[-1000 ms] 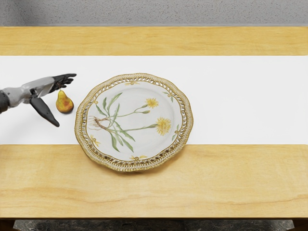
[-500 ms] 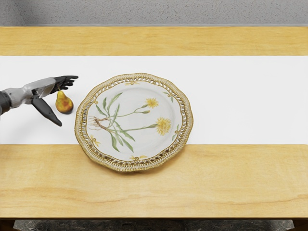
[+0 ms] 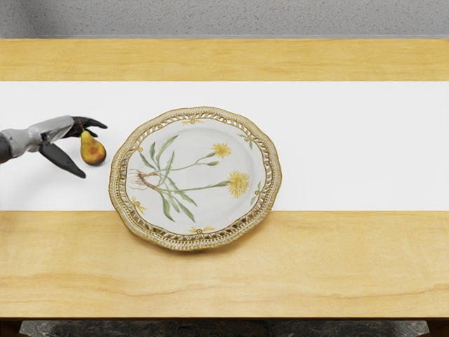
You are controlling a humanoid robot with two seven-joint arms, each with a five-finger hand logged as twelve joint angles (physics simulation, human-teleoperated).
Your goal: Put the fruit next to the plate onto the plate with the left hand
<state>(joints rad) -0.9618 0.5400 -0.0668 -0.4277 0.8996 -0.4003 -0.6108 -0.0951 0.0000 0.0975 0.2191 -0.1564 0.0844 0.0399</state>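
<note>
Dark fingers (image 3: 93,124) of left hand (image 3: 66,135) now curled over top of pear (image 3: 92,151), spread a second ago. Thumb (image 3: 63,159) drawn nearer, not clearly touching. Pear unmoved on white runner (image 3: 351,140), just left of plate (image 3: 121,184). Grasp closing, not yet firm; lift and carry onto plate remain.

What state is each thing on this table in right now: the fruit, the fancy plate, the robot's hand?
Small yellow-brown pear: standing on the white cloth runner, just left of the plate, not on it.
Round flowered plate with gold lattice rim: flat, no fruit on it.
Grey-and-black left hand: open, fingers over the pear's top, thumb spread to its left, no grip closed yet.
</note>
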